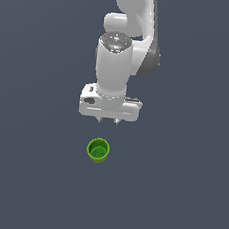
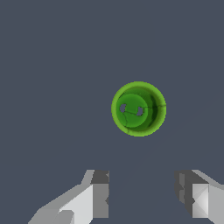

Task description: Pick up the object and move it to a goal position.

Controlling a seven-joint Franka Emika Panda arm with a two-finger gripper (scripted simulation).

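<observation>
The object, a small lime-green cup (image 1: 98,150), stands upright on the dark grey floor with its darker green inside facing up. In the wrist view the cup (image 2: 138,109) shows from above as a round ring with two small holes in its bottom. My white gripper (image 1: 108,121) hangs above the floor, just beyond the cup in the exterior view and apart from it. Its two fingers are spread, and the gripper (image 2: 142,194) is open with nothing between them.
The white arm (image 1: 125,47) rises behind the gripper toward the top of the exterior view. Around the cup there is only flat dark grey floor (image 1: 29,177).
</observation>
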